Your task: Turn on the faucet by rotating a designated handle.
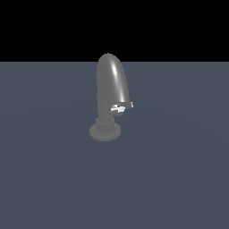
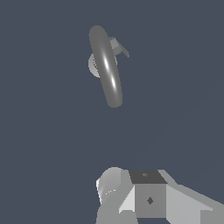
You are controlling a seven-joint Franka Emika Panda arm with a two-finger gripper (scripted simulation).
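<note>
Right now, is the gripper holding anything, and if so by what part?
Nothing is held. In the wrist view the gripper is well away from the faucet, and the handle stands free in the exterior view. Whether its jaws are open cannot be told.

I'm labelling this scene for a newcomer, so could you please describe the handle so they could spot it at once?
Find the faucet, the lone dark grey glossy arch standing on the flat floor. Low on its body, toward the exterior view's right, sticks out the handle: a tiny lever, bright silvery-white where all else is dark.
</note>
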